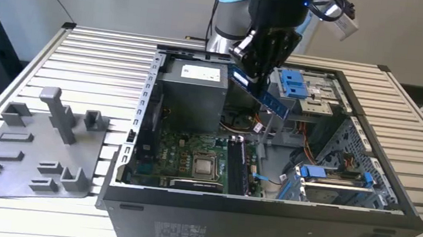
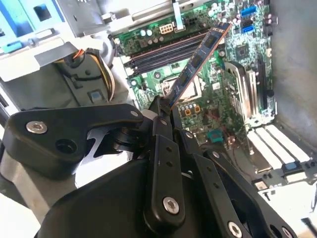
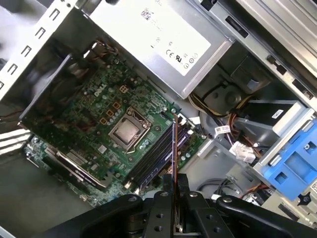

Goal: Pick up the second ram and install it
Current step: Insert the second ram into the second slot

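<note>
Over the open side of the black metal computer case [image 1: 265,204], the black multi-link gripper [image 1: 249,69] hangs with its jaws clamped together near the middle of the second ram [image 1: 265,97], the long, thin, dark blue-green memory stick with dark chips. In the exterior view the stick tilts, sloping down toward the exterior view's right, held in the air above the case's interior. In the second wrist view the gripper [image 2: 163,106] pinches the stick near its middle and the second ram [image 2: 198,59] runs away from it at a slant; in the first wrist view the gripper [image 3: 176,178] holds the second ram [image 3: 174,148] seen edge-on.

Below, on the case's floor, lies the green motherboard [image 1: 192,152] with its long black memory slots [image 3: 153,158]; the stick is apart from them. Just beside the slots sits the square silver processor socket [image 3: 128,131]. Farther inside the case stands the grey boxy power supply [image 1: 190,93], and near it the blue plastic drive bracket [image 1: 294,83].

Outside the case, toward the exterior view's left, the grey plastic fixture plate with upright posts [image 1: 35,153] rests on the pale slatted metal table [image 1: 99,65].
</note>
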You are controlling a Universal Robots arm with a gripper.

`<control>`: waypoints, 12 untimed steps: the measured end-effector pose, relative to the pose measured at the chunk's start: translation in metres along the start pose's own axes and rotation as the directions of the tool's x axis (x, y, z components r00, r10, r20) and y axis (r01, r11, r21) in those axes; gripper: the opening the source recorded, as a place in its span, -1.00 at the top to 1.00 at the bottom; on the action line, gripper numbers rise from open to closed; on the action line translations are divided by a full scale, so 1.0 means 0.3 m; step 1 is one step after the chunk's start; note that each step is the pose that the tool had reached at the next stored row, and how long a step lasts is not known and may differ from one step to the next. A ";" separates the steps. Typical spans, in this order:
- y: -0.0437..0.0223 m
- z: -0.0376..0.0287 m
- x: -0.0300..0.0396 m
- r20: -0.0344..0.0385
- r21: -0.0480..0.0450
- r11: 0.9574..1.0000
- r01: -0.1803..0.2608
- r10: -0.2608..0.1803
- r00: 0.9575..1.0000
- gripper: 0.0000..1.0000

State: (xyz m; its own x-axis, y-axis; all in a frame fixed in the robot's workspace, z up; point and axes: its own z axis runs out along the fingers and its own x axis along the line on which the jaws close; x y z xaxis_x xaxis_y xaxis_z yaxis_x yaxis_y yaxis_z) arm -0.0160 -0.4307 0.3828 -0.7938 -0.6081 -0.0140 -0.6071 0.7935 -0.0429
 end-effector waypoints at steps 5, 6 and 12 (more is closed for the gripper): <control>0.000 0.003 0.000 -0.004 0.001 0.996 -0.084 0.084 0.996 0.72; 0.000 0.003 0.000 -0.005 0.001 0.995 -0.101 0.101 0.995 0.72; 0.000 0.008 0.000 -0.011 0.003 0.978 -0.208 0.208 0.978 0.72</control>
State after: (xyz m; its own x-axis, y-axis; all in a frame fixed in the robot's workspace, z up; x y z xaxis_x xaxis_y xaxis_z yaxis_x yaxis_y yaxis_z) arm -0.0160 -0.4307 0.3804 -0.9032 -0.4291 -0.0119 -0.4283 0.9027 -0.0416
